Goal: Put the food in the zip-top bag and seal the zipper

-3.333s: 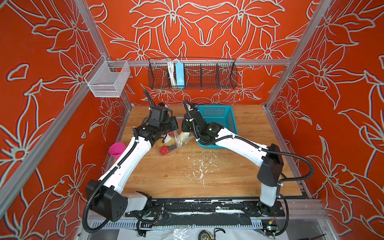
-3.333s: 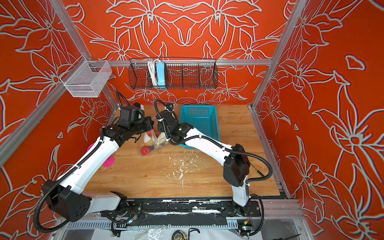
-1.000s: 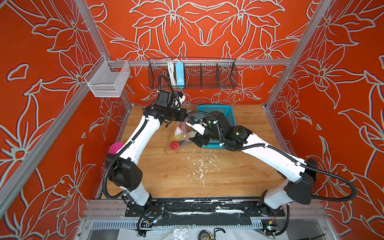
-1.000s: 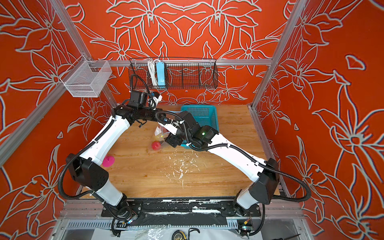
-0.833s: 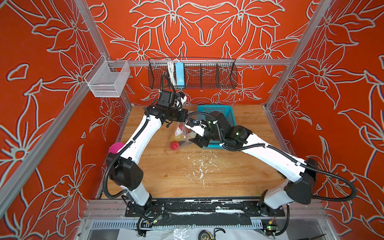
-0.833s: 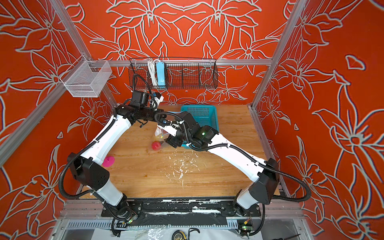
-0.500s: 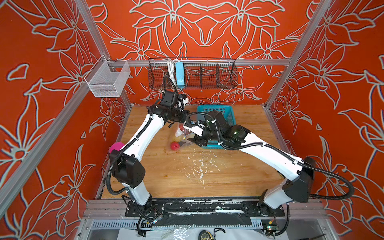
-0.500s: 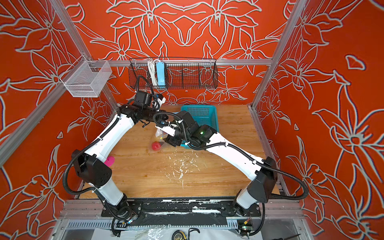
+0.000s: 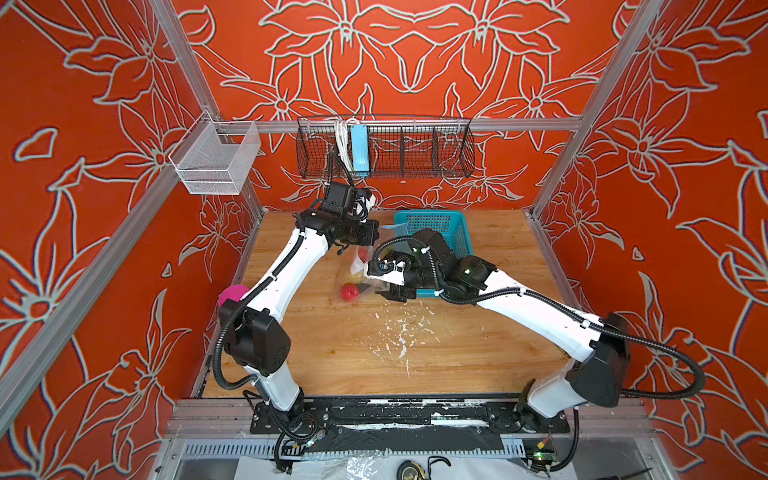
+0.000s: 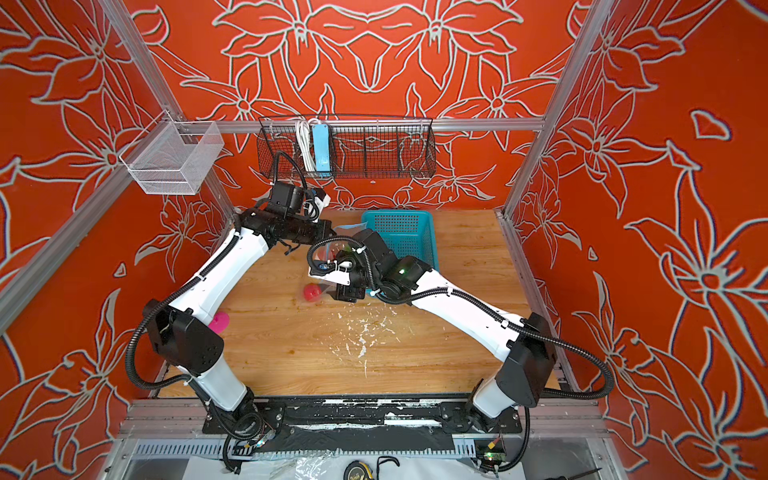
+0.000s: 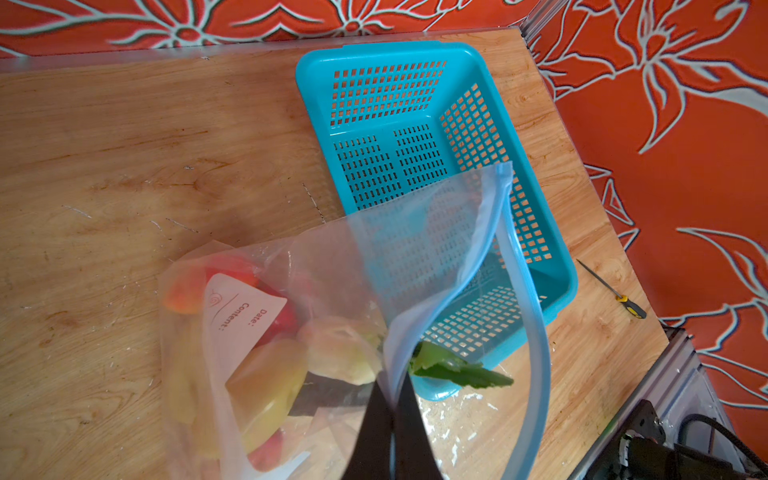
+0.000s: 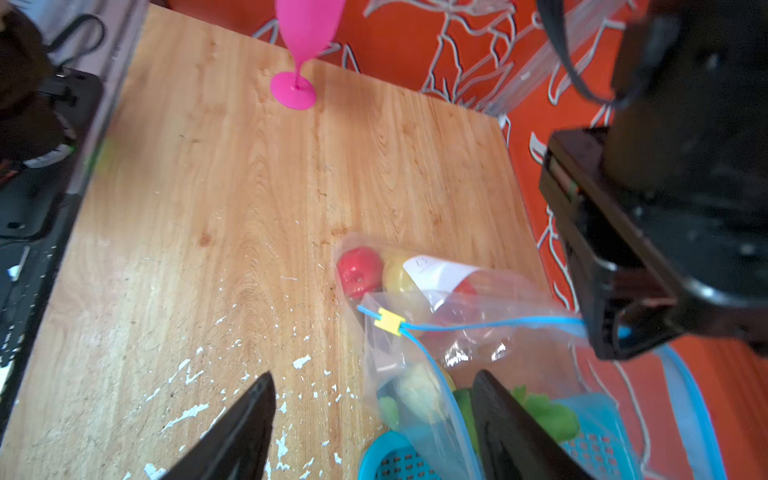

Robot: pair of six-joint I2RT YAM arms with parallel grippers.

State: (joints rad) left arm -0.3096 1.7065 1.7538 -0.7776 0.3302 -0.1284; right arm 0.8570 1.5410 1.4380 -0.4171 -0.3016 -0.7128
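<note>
Left arm (image 9: 286, 270): raised from its base toward the far side of the table (image 9: 332, 353), with the wrist turned level toward the middle.
Left gripper (image 11: 391, 388): closed to a narrow pinch on one lip of the zip-top bag (image 11: 332, 270), which is held up by it.
Right arm (image 9: 536, 311): stretched slantwise from its base to mid-table.
Right gripper (image 12: 372, 378): jaws are held wide apart and not gripping; the bag's mouth is seen just ahead of them.
Zip-top bag: hung from the left gripper, its bottom resting on the table just beside the teal basket (image 11: 415, 52).
Zipper (image 12: 478, 326): unsealed, with the yellow slider (image 12: 389, 321) at one end.
Food: a red apple (image 12: 359, 270) is seen at the bag's bottom and green radish leaves (image 11: 457, 370) at its mouth.
Label (image 11: 241, 324): white, printed "Date:" and "Content:".
</note>
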